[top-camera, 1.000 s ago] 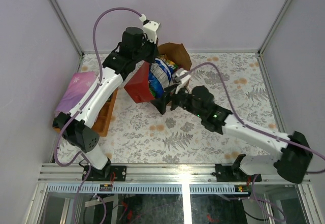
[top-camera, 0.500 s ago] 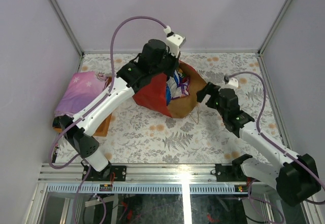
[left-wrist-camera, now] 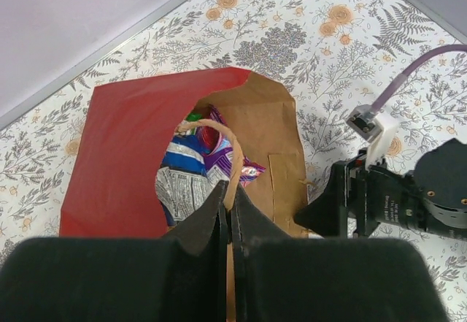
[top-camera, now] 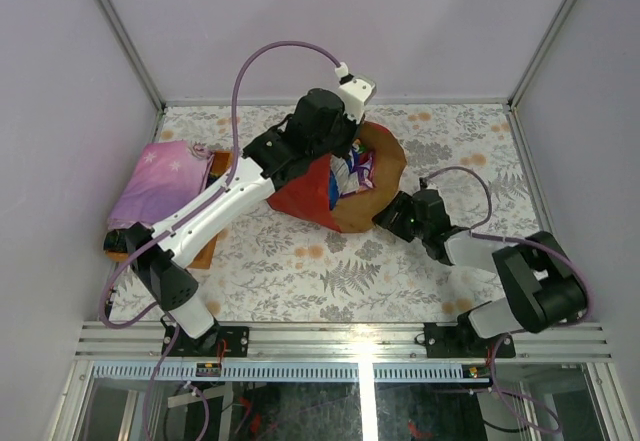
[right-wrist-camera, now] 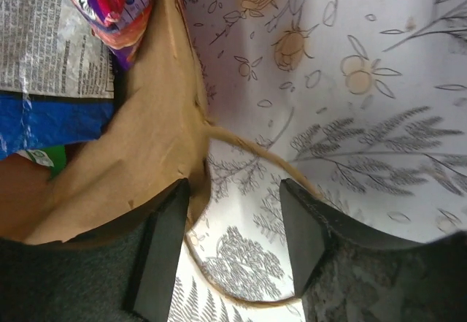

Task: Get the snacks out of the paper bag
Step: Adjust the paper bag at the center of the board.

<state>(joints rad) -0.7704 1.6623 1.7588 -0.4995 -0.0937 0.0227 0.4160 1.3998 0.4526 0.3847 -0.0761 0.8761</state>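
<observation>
The paper bag (top-camera: 300,193), red outside and brown inside, lies tipped on the table with its mouth facing right. Snacks show inside it: a blue packet (left-wrist-camera: 182,165) and a purple packet (left-wrist-camera: 222,154), also seen in the right wrist view (right-wrist-camera: 51,59). My left gripper (left-wrist-camera: 228,205) is shut on the bag's upper thin handle (left-wrist-camera: 232,158) and holds that side up. My right gripper (right-wrist-camera: 233,220) is open, low at the bag's mouth (top-camera: 395,216), its left finger inside the brown lip, the lower handle loop (right-wrist-camera: 255,154) lying between the fingers.
A folded pink-purple cloth (top-camera: 155,181) lies on an orange-brown wooden tray (top-camera: 205,246) at the left. The floral tablecloth (top-camera: 330,271) stretches to the front. Pale lavender walls enclose the table on three sides.
The left gripper has carried the bag's handle rightward, tipping the bag with its mouth open to the right. The right arm pulled back, then dropped low to the bag's mouth.
</observation>
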